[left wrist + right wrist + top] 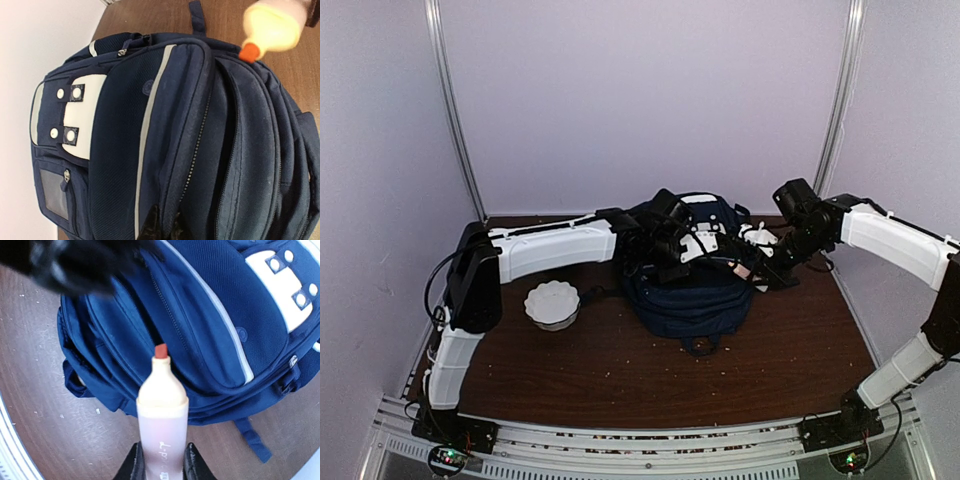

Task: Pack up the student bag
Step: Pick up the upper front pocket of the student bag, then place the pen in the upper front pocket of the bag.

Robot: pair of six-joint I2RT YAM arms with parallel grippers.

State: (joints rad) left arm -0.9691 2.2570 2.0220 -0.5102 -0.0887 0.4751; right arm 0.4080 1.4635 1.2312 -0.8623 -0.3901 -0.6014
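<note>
The large navy-blue striped fabric backpack (688, 300) lies on the brown bench (620, 375) between the arms, the left gripper (162, 227) with jaws clenched at its zip edge (fabric caught? I cannot tell), the right gripper (162, 465) with jaws clasping a pale-yellow orange-tipped plastic bottle (161, 400) that may snag on the zip and slip if the pocket mouth sags shut.

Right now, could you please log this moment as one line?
left gripper: shut on student bag at zipper | right gripper: shut on glue bottle, nozzle toward bag | white bowl: beside bag
</note>
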